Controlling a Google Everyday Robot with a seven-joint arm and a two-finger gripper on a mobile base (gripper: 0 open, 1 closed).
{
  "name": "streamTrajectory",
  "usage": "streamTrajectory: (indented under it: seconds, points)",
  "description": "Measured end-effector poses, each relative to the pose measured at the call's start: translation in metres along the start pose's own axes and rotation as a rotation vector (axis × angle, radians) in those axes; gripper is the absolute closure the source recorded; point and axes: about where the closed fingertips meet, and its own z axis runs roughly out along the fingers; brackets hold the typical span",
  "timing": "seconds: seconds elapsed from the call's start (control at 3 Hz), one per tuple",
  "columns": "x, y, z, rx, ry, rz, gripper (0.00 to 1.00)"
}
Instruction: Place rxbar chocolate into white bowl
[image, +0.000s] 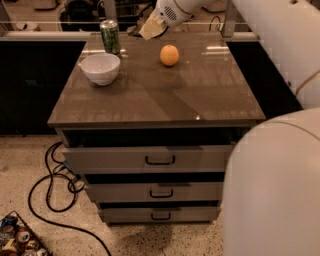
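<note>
The white bowl (100, 68) stands at the back left of the brown cabinet top (165, 95). My gripper (149, 29) hangs over the back edge of the top, between the green can and the orange, to the right of and beyond the bowl. I do not plainly see the black rxbar chocolate; it does not lie on the top. A small dark shape at the gripper's tip may be it, but I cannot tell.
A green drink can (110, 36) stands just behind the bowl. An orange (169, 55) lies right of the bowl. The top drawer (150, 157) is pulled out a little. Cables (50, 185) lie on the floor at left. My white body (275, 190) fills the right side.
</note>
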Motion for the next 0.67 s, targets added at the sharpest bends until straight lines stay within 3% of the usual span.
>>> streamTrajectory:
  seconds: [0.67]
  points:
    - [-0.034, 0.014, 0.068, -0.097, -0.019, -0.073, 1.00]
